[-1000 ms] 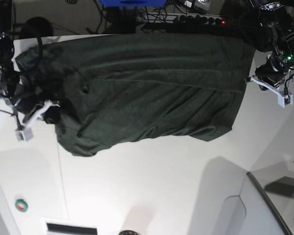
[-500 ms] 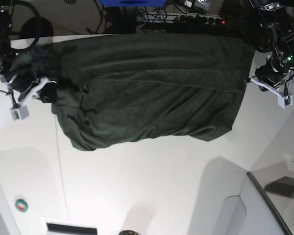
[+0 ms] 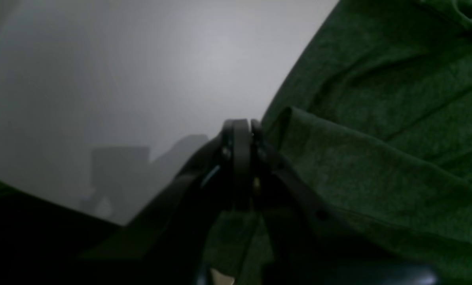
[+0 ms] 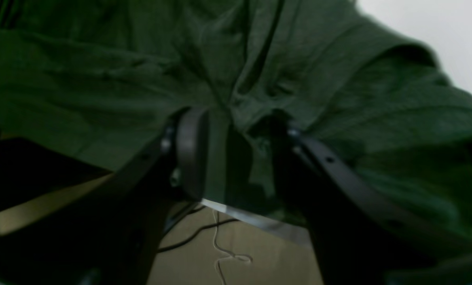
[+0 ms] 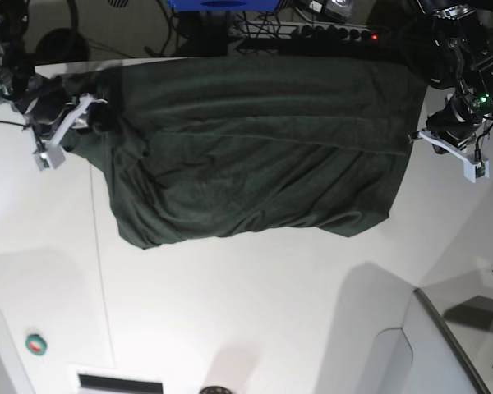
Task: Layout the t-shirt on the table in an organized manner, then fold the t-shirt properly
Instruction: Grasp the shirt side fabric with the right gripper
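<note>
We see a dark green T-shirt (image 5: 255,164) spread across the far part of a glossy white table (image 5: 255,312). It is our landmark. Its far portion lies doubled in a long band, and its near edge runs unevenly from side to side.

On the T-shirt's left end, the right tool (image 5: 96,123) is over the gathered cloth. Its two fingers stand apart, and in the right wrist view a ridge of fabric rises between them. We see no firm pinch on it. Creases run from this spot toward the near corner, and beyond the T-shirt's far edge the floor (image 4: 267,253) shows below the table.

At the T-shirt's right end, the left tool (image 5: 433,138) is by the side edge, its fingers closed together. We cannot make out any cloth between them.

We judge the step in hand to be folding or straightening the left end. To do it well, we would free the fingers cleanly from the cloth, lift a little, and smooth the bunched layers outward so that this end matches the right one. Any new grip should take the edge, with all the layers meant to move. A low sideways drag could snag the ridge and skew the T-shirt, or pull its far side off the table.
</note>
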`<state>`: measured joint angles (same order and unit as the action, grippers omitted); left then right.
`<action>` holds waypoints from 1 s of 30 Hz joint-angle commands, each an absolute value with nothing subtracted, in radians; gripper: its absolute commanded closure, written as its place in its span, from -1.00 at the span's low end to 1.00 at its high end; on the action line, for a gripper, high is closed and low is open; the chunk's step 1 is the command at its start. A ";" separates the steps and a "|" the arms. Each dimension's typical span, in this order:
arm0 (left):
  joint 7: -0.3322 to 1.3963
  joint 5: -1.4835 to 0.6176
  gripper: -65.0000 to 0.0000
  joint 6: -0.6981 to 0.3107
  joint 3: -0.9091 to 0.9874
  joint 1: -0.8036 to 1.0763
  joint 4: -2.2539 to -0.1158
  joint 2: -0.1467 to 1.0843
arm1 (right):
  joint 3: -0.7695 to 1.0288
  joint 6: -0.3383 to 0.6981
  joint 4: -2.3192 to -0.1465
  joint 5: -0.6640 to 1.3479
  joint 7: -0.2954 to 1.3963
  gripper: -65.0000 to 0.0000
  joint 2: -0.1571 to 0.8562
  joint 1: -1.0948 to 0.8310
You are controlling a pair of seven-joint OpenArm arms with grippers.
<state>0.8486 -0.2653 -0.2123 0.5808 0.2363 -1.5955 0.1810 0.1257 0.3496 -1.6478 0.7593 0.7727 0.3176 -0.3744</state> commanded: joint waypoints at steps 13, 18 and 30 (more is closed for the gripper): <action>0.829 -0.269 1.00 -0.213 0.575 0.254 -1.616 0.197 | -0.166 0.352 -1.136 0.759 0.765 0.21 0.387 0.292; 0.828 -0.269 1.00 -0.214 0.611 0.272 -1.613 0.197 | -0.280 0.352 -0.898 0.625 0.687 0.18 0.326 0.424; 0.828 -0.269 1.00 -0.214 0.674 0.274 -1.610 0.197 | -0.246 0.360 -0.802 0.507 0.636 0.62 0.243 0.455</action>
<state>0.8452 -0.2653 -0.2127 0.6712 0.2749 -1.5955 0.1829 -0.2531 0.3500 -0.7898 0.4946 0.6521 0.2398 0.4255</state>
